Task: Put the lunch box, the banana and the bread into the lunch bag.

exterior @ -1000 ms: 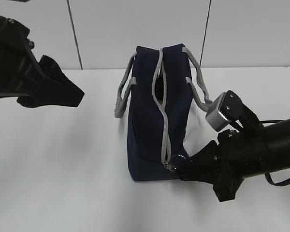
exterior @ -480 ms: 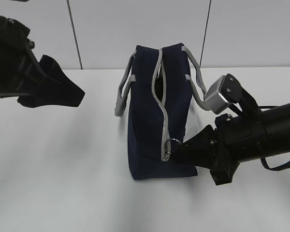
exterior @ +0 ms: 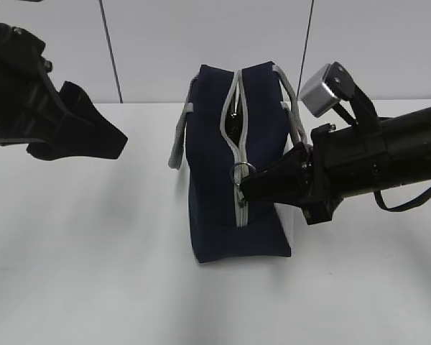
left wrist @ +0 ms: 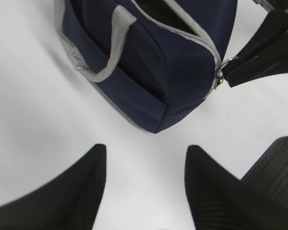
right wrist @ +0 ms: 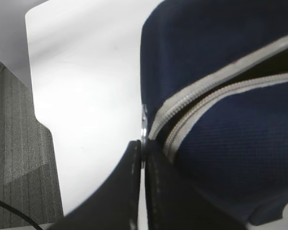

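Soft, floppy lunch bag near the tabletop's far edge; right gripper jaws clamped on ring pull, left gripper jaws apart.

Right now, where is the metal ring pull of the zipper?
In the exterior view, the ring pull sits on the lunch bag's near end, partway up, pinched in the right gripper.

lunch bag inside: dark, contents unreadable | far end: cut off in both wrist views

Navy lunch bag upright on table, grey zipper partly open, handles drooping sideways.
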`<state>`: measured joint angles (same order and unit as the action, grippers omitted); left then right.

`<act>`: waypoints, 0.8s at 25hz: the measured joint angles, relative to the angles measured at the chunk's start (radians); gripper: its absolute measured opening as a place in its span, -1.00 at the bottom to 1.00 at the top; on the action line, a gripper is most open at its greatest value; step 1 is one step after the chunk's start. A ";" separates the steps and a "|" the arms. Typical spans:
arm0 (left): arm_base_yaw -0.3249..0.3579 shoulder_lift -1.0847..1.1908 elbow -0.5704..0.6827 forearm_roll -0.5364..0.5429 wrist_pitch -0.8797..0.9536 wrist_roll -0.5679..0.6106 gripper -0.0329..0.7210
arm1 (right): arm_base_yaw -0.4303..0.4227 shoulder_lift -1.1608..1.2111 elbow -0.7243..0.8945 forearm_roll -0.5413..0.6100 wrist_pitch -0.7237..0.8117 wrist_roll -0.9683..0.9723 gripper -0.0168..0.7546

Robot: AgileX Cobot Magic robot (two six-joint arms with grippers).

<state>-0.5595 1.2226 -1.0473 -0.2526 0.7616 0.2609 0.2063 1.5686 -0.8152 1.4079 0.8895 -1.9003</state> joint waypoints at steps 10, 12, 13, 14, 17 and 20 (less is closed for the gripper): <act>0.000 0.000 0.000 -0.002 0.000 0.013 0.09 | 0.000 -0.073 -0.064 -0.014 0.018 0.028 -1.00; 0.000 0.000 0.000 -0.004 0.000 0.015 0.09 | 0.000 -0.075 -0.070 -0.014 0.018 0.030 -1.00; 0.000 0.000 0.000 -0.004 0.000 0.016 0.09 | 0.000 -0.075 -0.073 -0.014 0.018 0.031 -1.00; 0.000 0.000 0.000 -0.004 0.000 0.021 0.09 | 0.000 -0.075 -0.075 -0.014 0.016 0.031 -1.00; 0.000 0.000 0.000 -0.010 -0.004 0.031 0.09 | 0.000 -0.075 -0.077 -0.009 -0.002 0.034 -1.00; 0.000 0.000 0.000 -0.020 -0.019 0.048 0.09 | 0.000 -0.075 -0.077 0.020 -0.015 0.034 -1.00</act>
<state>-0.5595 1.2226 -1.0473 -0.2728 0.7428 0.3089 0.2063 1.4939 -0.8921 1.4277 0.8741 -1.8665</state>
